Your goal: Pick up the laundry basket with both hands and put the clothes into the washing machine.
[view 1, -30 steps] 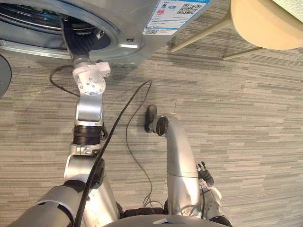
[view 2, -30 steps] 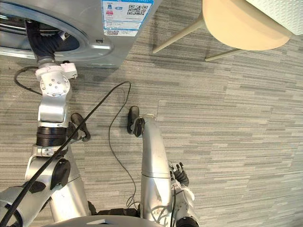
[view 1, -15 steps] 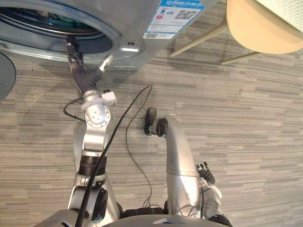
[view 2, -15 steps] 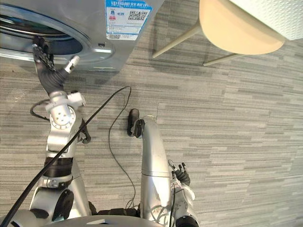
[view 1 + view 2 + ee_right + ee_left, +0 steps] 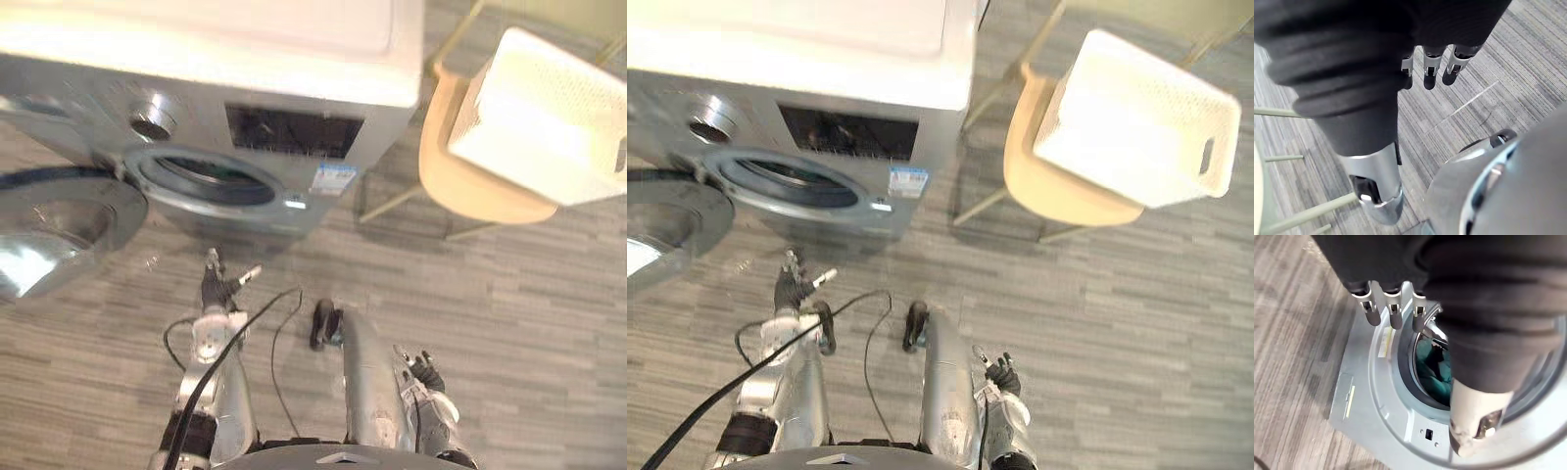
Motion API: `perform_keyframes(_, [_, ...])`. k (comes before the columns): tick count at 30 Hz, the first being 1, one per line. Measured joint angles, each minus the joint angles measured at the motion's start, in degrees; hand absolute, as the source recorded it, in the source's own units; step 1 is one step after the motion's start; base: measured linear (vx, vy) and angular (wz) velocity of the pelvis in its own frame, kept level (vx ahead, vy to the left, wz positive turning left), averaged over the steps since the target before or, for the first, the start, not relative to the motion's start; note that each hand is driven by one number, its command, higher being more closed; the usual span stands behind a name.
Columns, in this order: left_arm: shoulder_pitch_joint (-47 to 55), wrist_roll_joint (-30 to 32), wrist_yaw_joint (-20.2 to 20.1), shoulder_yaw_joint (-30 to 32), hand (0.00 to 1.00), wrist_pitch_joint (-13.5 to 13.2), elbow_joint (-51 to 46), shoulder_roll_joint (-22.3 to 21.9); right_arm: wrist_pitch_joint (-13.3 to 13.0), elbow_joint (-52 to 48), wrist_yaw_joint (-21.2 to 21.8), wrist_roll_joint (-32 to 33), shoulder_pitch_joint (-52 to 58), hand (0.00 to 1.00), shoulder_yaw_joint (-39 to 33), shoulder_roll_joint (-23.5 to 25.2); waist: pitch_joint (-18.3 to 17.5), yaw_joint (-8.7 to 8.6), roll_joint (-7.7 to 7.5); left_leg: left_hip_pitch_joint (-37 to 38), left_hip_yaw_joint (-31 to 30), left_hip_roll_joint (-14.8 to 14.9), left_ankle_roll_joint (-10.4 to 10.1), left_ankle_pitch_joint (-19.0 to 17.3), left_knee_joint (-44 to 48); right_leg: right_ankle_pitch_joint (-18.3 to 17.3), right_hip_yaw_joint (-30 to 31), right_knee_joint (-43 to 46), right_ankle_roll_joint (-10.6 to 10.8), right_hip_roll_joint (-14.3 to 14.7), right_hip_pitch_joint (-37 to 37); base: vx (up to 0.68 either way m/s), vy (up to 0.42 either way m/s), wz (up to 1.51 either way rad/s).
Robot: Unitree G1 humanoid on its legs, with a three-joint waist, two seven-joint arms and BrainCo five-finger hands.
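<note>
laundry basket (image 5: pixel 1132 122) sits on chair (image 5: pixel 1056 196) beside washing machine (image 5: pixel 803 59).

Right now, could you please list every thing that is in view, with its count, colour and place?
washing machine: one, silver-grey with a white top, on the floor ahead of the robot
door: one, silver, swung open at the machine's left
clothes: count cannot be told, teal, inside the drum
label: one, blue and white, on the machine's front beside the opening
laundry basket: one, white, on the chair's seat
chair: one, tan seat and pale legs, right of the machine
floor: grey, striped
left hand: fingers straight, holding nothing, in front of the machine's opening
right hand: open, holding nothing, low at the robot's right side
</note>
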Motion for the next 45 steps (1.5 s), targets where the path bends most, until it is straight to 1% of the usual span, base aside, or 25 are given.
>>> perform_keyframes(1, [1.92,0.3,-1.27,0.47,0.0,-0.31,3.51,-0.33,0.34,0.85,-0.01,-0.5,0.92,0.0,-0.12,-0.02,-1.83,0.02,0.65,4.19,0.86,-0.63,0.2,1.15,-4.16,1.24,-0.19,-4.08,0.49,0.04,4.14,0.14,0.046,0.04])
perform_keyframes(2, [2.25,0.4,-1.44,0.74,0.0,-0.31,4.23,-0.39,0.36,1.19,0.0,-0.51,1.01,0.0,-0.16,-0.02,-2.14,0.0,0.74,5.05,1.07,-0.78,0.15,1.41,-5.11,1.51,-0.21,-4.91,0.5,0.03,4.89,0.14,0.048,0.03])
perform_keyframes(4, [4.37,1.68,-3.01,2.73,0.0,-0.31,9.83,-0.81,0.87,2.46,0.01,-1.65,2.29,0.0,-1.92,0.6,-5.44,-0.04,1.29,10.86,2.72,-1.68,0.29,3.6,-11.88,3.84,-0.48,-11.57,1.26,0.23,10.27,0.12,0.03,-0.01])
perform_keyframes(6, [5.27,2.45,-4.34,6.53,0.0,-0.3,16.72,-2.25,0.93,3.84,0.07,-2.74,3.5,0.0,-2.62,1.08,-8.9,-0.21,2.19,16.04,4.38,-2.11,-0.05,5.55,-18.58,6.51,-0.92,-19.21,2.26,0.66,15.72,0.16,0.045,-0.01])
perform_keyframes(9, [5.51,3.63,-6.36,12.16,0.0,-0.1,26.25,-2.65,2.03,4.51,0.2,-5.65,4.03,0.0,-4.66,1.49,-13.48,-0.2,2.47,21.91,6.73,-3.41,-0.03,8.36,-26.55,10.03,-0.43,-27.33,2.61,0.88,20.92,0.17,0.063,-0.12])
perform_keyframes(12, [4.39,3.56,-6.51,17.33,0.0,0.02,34.01,-2.62,2.32,7.87,0.33,-7.24,3.14,0.0,-6.6,1.55,-17.45,0.03,2.79,27.1,8.61,-4.94,-0.21,11.5,-34.33,13.43,0.23,-34.99,3.36,1.11,25.42,0.14,0.046,-0.15])
perform_keyframes(15, [3.83,3.33,-6.84,20.07,0.0,0.51,39.81,-1.89,3.18,10.37,0.51,-9.43,1.76,0.0,-7.81,1.52,-19.17,-0.11,3.01,31.83,9.46,-6.45,-0.16,13.47,-39.84,15.43,0.84,-39.72,3.88,1.17,29.25,0.13,0.051,-0.13])
perform_keyframes(18, [3.4,2.32,-7.95,20.4,0.0,1.01,42.06,-1.24,3.23,12.45,0.76,-9.47,0.85,0.0,-7.96,1.4,-19.62,-0.16,2.66,33.98,9.37,-7.55,-0.07,14.23,-42.45,15.69,0.93,-40.99,4.14,1.14,30.75,0.05,0.029,0.0])
perform_keyframes(21, [2.99,2.32,-8.82,20.29,0.0,1.01,42.79,-0.83,3.2,13.2,1.84,-9.41,0.55,0.0,-7.88,1.36,-19.39,-0.21,2.2,35.2,9.39,-7.97,0.02,14.31,-42.94,15.41,1.14,-40.32,4.07,0.97,31.47,0.01,0.011,0.0])
perform_keyframes(25, [1.77,2.41,-8.91,18.64,0.0,1.0,44.26,1.19,3.08,14.7,2.58,-9.28,-0.43,0.0,-5.65,1.37,-16.55,-0.89,0.45,38.42,9.35,-8.54,0.41,13.03,-41.19,11.27,2.09,-29.88,4.02,-0.59,30.46,-0.03,0.003,0.02])
perform_keyframes(27, [1.41,2.45,-8.87,16.76,0.0,1.02,44.32,2.24,3.13,15.51,2.52,-9.35,-1.14,0.0,-4.91,1.05,-15.98,-1.13,0.17,37.76,9.19,-8.22,1.25,11.82,-39.44,9.93,1.27,-27.2,3.85,-2.36,29.68,-0.13,-0.002,0.08])
perform_keyframes(28, [1.35,2.45,-8.83,16.68,0.0,1.02,44.38,2.25,3.14,15.49,2.52,-9.37,-1.12,0.0,-4.43,0.89,-15.94,-1.19,0.23,37.42,9.1,-8.0,1.35,11.87,-39.35,8.6,0.51,-25.12,2.66,-3.0,29.36,-0.15,-0.031,0.28])
perform_keyframes(29, [1.33,2.45,-8.77,16.61,0.0,1.04,44.63,2.34,3.19,15.51,2.49,-9.41,-0.78,0.0,-4.41,0.48,-15.94,-1.56,0.4,36.63,8.03,-8.0,1.58,12.0,-38.49,5.76,-0.57,-15.23,0.47,-5.45,27.04,-0.1,-0.073,0.59])
perform_keyframes(30, [1.25,2.43,-8.7,16.29,0.0,1.04,45.19,2.4,3.34,15.83,2.45,-9.43,0.34,0.0,-4.51,-0.03,-15.99,-1.84,0.72,36.12,5.59,-7.98,1.65,12.15,-38.07,4.17,-0.06,-6.18,0.47,-8.37,26.23,-0.09,-0.099,0.79])
perform_keyframes(32, [1.25,2.39,-8.7,15.77,0.0,1.0,45.84,2.98,3.75,17.35,2.43,-9.44,1.07,0.0,-5.72,-0.41,-16.18,-2.19,0.67,34.73,1.81,-8.0,0.95,12.34,-37.39,4.29,4.16,1.12,0.69,-11.89,26.89,-0.09,-0.21,0.95])
perform_keyframes(34, [1.46,2.39,-8.66,15.78,0.0,0.99,45.8,3.53,4.71,18.15,2.39,-9.74,0.88,0.0,-5.87,-1.02,-17.05,-2.14,0.32,32.66,-0.64,-8.01,-0.68,13.23,-36.79,9.78,7.62,-1.61,1.1,-13.77,28.31,-0.09,-0.318,0.56])
perform_keyframes(35, [1.45,2.15,-8.58,16.06,0.0,1.04,45.86,4.46,4.8,19.51,2.37,-10.86,0.21,0.0,-5.86,-0.94,-18.44,-1.35,-1.06,31.33,-1.76,-8.11,-2.66,14.57,-37.03,9.5,8.89,-7.22,6.56,-12.83,29.55,-0.04,-0.354,-0.17])
perform_keyframes(36, [1.08,1.9,-8.36,16.03,0.0,1.09,46.08,3.57,5.32,20.09,2.26,-11.62,-0.58,0.0,-5.57,-1.93,-18.24,-0.65,1.24,31.28,-3.71,-7.2,-3.18,15.07,-37.3,7.5,8.07,-11.98,8.18,-10.98,31.63,-0.03,-0.338,-0.39])
perform_keyframes(37, [1.14,1.94,-8.31,15.96,0.0,1.1,46.25,3.33,5.36,20.08,2.32,-11.67,-1.42,0.0,-5.36,-2.56,-18.0,-0.61,2.23,31.66,-4.46,-6.76,-3.04,15.66,-37.29,6.77,7.47,-14.07,8.99,-10.31,33.09,-0.08,-0.329,-0.38])
perform_keyframes(38, [1.48,1.95,-8.15,15.97,0.0,1.15,47.24,3.17,5.52,20.08,2.36,-11.76,-1.63,0.0,-3.75,-3.31,-17.87,-1.09,2.72,32.38,-4.87,-6.25,-4.24,16.66,-36.71,4.67,5.85,-18.07,10.99,-10.04,36.88,-0.09,-0.248,-0.17])
perform_keyframes(40, [1.69,1.94,-7.67,15.89,0.0,1.03,47.65,2.95,5.64,20.0,2.55,-12.84,-1.94,0.0,-0.71,-3.75,-18.01,-1.1,2.91,32.97,-4.61,-4.42,-4.55,16.83,-36.74,3.3,3.48,-23.57,11.31,-8.48,39.99,-0.1,-0.216,-0.13])
perform_keyframes(42, [1.17,1.69,-7.68,15.9,0.0,0.93,47.34,3.07,5.6,19.77,2.6,-13.93,-4.1,0.0,3.29,-3.33,-17.74,-0.62,3.03,30.97,-4.74,-1.13,-6.57,18.12,-37.05,1.8,2.11,-27.8,9.95,-5.1,40.01,-0.19,-0.2,-0.18])
perform_keyframes(43, [1.13,1.11,-7.72,15.84,0.0,0.87,46.91,3.16,5.53,19.75,2.62,-13.93,-4.51,0.0,4.4,-3.23,-17.51,-0.55,2.62,30.26,-4.86,-0.66,-6.71,18.45,-37.26,0.57,1.53,-28.65,10.07,-4.68,39.85,-0.29,-0.199,0.12])
perform_keyframes(44, [1.04,0.24,-7.72,15.7,0.0,0.69,46.8,2.8,5.21,19.67,2.68,-13.93,-4.34,0.0,5.49,-3.64,-17.34,-0.77,2.71,28.96,-5.69,0.27,-5.59,20.04,-38.33,0.38,0.07,-28.41,9.46,-3.64,38.88,-0.25,-0.118,0.5])
perform_keyframes(45, [1.01,-0.47,-7.73,15.07,0.0,0.53,46.52,2.89,5.19,19.7,2.61,-13.94,-3.75,0.0,5.65,-3.97,-17.31,-0.9,2.82,27.53,-5.76,0.3,-2.29,21.62,-39.47,-0.06,-1.52,-28.03,8.47,-3.25,38.22,-0.23,-0.093,0.66])
